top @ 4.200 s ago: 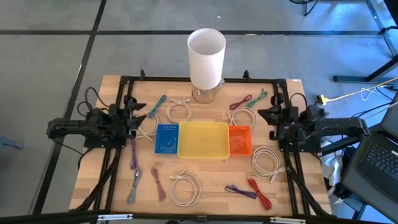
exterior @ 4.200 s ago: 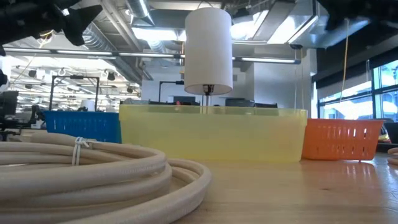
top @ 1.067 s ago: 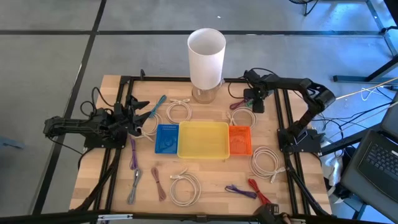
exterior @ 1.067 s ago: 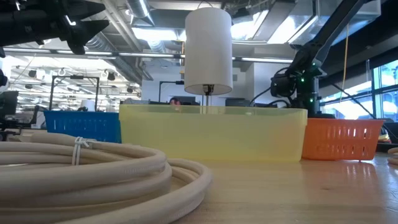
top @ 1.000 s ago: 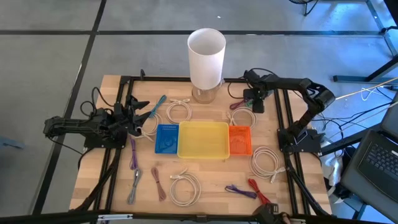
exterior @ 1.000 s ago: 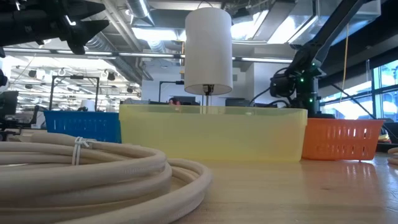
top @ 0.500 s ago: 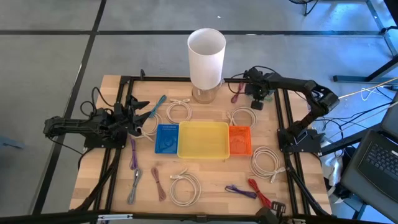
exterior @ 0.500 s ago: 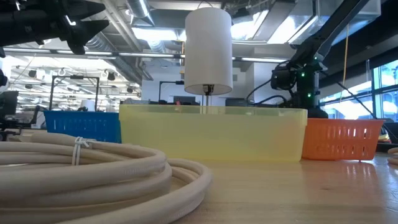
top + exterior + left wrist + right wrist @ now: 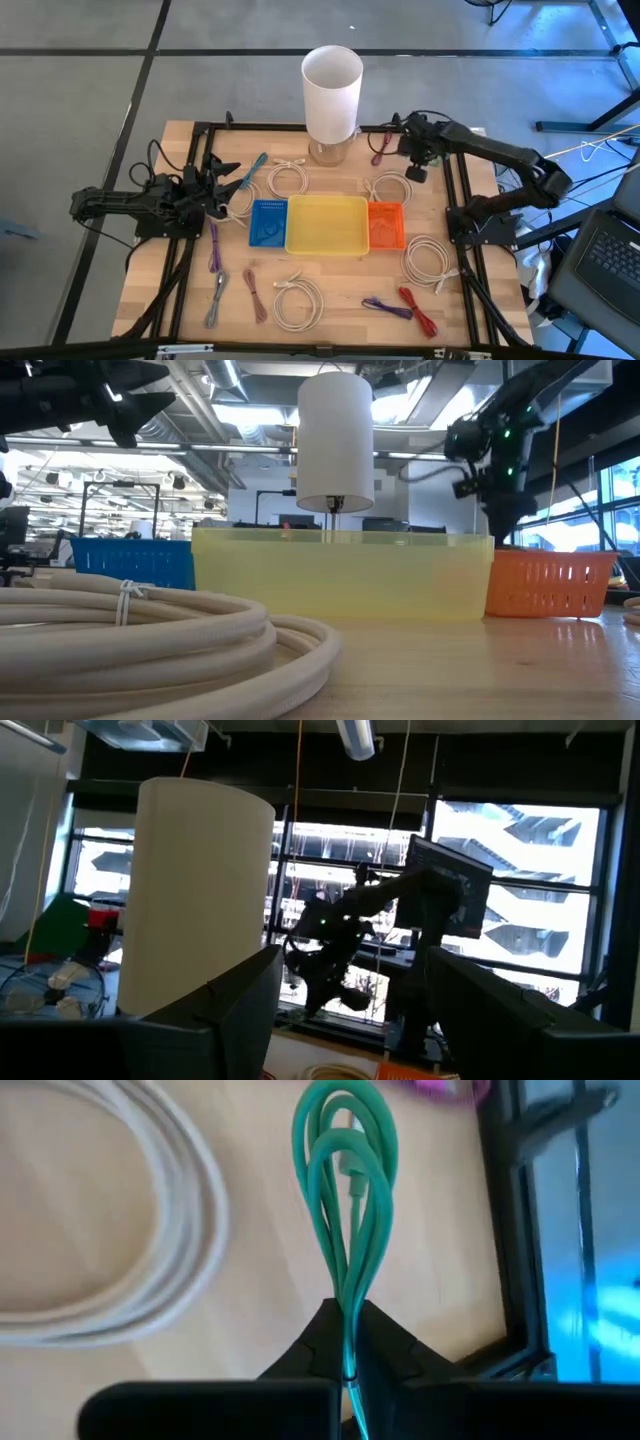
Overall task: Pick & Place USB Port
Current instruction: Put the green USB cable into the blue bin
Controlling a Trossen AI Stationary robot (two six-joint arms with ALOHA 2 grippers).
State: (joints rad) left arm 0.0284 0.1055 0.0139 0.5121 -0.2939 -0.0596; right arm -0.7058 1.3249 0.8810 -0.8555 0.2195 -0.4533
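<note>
**Right tool pinches a looped green cable above the desk's far edge**

The right tool [image 9: 350, 1348] has its two dark fingers pressed together on a green cable [image 9: 348, 1200], a thin, glossy cord bundled into long narrow loops that fan out ahead of the fingertips. In the high view this tool [image 9: 418, 160] sits raised near the far right part of the pale wooden desk [image 9: 340, 300]. Beside the green loops lies a coil of thick, cream-coloured cable [image 9: 120, 1250], round and matte, resting flat on the wood grain. A blurred magenta cable [image 9: 450, 1090] shows just beyond the loop tips.

Nearer than the right tool stand three rectangular baskets in a row: orange [image 9: 386, 225], translucent yellow [image 9: 327, 224] and blue [image 9: 268, 222]. A tall, smooth white cylinder [image 9: 332, 90] rises to the side of the tool.

The left tool [image 9: 225, 178] waits spread wide, well apart at the desk's left side.
</note>
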